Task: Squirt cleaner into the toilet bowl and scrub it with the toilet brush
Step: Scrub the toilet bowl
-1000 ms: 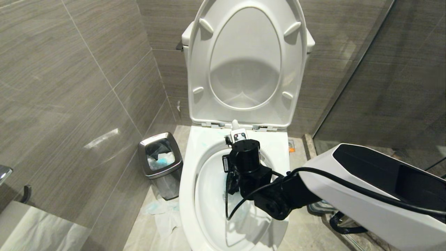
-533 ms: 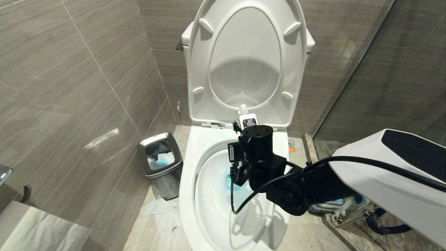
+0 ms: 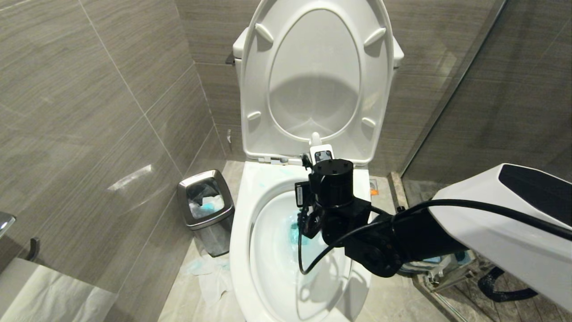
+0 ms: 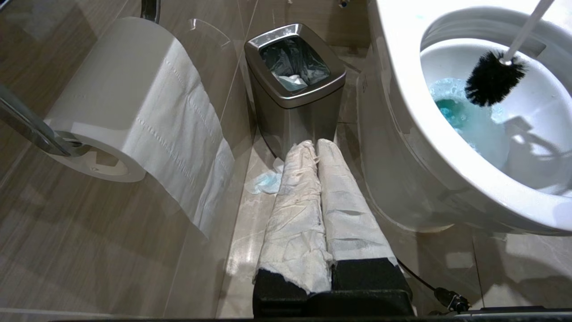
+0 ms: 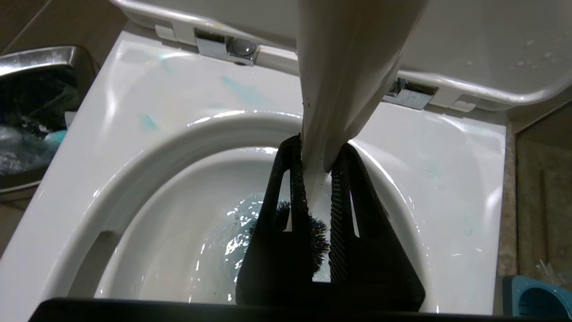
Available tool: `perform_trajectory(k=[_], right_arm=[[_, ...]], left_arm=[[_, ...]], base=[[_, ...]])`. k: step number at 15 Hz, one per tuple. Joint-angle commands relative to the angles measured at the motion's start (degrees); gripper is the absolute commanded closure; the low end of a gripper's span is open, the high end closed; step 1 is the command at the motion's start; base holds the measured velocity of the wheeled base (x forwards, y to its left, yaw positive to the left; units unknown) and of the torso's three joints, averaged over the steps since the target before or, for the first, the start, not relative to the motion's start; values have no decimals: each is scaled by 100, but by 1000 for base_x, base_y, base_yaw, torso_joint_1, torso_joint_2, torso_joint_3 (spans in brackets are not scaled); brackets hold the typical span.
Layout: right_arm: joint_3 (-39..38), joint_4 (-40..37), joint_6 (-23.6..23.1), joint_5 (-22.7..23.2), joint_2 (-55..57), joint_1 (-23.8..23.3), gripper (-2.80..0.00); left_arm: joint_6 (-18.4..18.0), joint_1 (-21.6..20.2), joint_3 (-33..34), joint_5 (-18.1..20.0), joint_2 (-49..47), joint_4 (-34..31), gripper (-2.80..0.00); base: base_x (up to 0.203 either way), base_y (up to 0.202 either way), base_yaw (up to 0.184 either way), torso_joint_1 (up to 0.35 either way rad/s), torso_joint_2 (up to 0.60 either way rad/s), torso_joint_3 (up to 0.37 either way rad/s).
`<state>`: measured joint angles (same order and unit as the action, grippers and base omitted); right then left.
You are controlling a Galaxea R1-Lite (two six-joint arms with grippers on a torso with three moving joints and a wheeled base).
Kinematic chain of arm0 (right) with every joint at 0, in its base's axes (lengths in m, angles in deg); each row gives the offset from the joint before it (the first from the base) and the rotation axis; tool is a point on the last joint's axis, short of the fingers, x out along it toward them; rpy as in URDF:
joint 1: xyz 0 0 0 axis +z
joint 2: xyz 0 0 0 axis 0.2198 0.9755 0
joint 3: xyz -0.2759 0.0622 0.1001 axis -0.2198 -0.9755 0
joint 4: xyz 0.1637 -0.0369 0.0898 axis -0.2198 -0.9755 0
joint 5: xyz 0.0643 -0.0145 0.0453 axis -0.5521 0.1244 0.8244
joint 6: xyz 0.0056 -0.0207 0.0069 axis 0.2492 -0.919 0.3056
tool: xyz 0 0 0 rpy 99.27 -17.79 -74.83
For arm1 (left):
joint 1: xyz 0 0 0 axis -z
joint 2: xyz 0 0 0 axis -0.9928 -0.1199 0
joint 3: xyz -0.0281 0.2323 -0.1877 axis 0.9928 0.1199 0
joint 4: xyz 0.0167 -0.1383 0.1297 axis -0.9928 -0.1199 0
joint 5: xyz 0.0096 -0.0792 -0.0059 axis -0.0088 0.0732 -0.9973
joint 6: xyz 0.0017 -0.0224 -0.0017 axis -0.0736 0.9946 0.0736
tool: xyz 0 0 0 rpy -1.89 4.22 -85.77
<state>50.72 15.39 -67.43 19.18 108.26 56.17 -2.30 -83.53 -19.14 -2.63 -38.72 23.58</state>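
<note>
The white toilet bowl (image 3: pixel 241 232) stands open, seat and lid raised. Turquoise cleaner (image 4: pixel 451 112) tints the water at the bottom, and pale blue smears (image 5: pixel 243 89) mark the back rim. My right arm (image 3: pixel 330 183) reaches over the bowl. Its gripper (image 5: pixel 318 150) is shut on the white handle (image 5: pixel 348 67) of the toilet brush, whose tip (image 3: pixel 315 137) pokes up before the seat. The black bristle head (image 4: pixel 491 82) hangs inside the bowl just above the blue water. My left gripper (image 4: pixel 315 145) is parked low beside the toilet, shut, its fingers wrapped in white paper.
A steel bin (image 3: pixel 205 203) stands left of the toilet, with crumpled tissue (image 3: pixel 210 273) on the floor beside it. A toilet paper roll (image 4: pixel 129 103) hangs on the left wall. A glass panel (image 3: pixel 491 89) is on the right. The blue brush holder (image 5: pixel 536 299) sits on the floor there.
My right arm has risen and moved toward the back of the bowl, carrying the brush with it. The blue water, partly hidden before by the arm, now shows more.
</note>
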Motion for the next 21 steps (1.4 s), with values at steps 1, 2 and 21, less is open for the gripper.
perform_trajectory(k=[1,2,21], right_arm=[[501,-37,-61,-99,312,-11,0],[770,-154,-75,-119,377,-10,0],[-49,-1053,421,-462,-414,1288,0]], left_arm=[[7,-2,9,-2,-2,-2,0],[7,-2,1,-2,-2,-2,0],[16,-2,9,-2,-2,7,0]], base=[[0,0,0,0,0,0],[0,0,0,0,0,0],[0,0,0,0,0,0]])
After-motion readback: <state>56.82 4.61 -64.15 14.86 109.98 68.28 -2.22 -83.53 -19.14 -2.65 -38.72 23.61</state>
